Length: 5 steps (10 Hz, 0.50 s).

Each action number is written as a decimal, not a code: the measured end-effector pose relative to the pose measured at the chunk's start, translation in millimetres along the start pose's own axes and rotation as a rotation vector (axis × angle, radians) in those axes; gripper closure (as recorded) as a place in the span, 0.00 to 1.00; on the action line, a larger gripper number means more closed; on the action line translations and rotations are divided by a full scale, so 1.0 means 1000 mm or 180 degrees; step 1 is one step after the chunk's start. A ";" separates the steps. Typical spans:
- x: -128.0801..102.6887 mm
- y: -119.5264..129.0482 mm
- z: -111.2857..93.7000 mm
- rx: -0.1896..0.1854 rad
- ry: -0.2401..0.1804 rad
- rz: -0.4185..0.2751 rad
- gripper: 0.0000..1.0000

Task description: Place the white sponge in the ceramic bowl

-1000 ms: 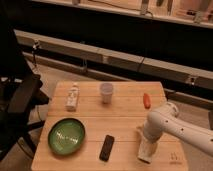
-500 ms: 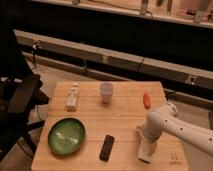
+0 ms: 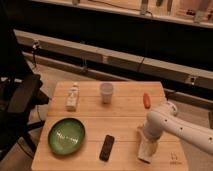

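Sponge point(image 3: 145, 154) lies at the table's point(image 3: 125, 117) front right, well apart from the bowl point(image 3: 66, 136) at front left. Gripper point(image 3: 148, 143) sits directly over the sponge, probably to pick it up; clamped or not, cannot tell. Remote point(image 3: 106, 147) lies between sponge and bowl.

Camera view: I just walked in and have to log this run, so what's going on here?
The robot's arm reaches in from the right, with its gripper down at the white sponge near the front right corner of the table. The ceramic bowl sits at the front left with no sponge in it, so the placing is not yet done. A black remote lies between the two. A white cup, a whitish bottle and an orange-red item sit farther back.
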 end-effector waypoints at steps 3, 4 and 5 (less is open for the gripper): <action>0.005 0.007 -0.004 -0.0120 0.0036 0.0132 0.20; 0.005 0.006 -0.004 -0.0152 0.0025 0.0151 0.20; 0.007 0.007 -0.001 -0.0182 -0.0003 0.0172 0.20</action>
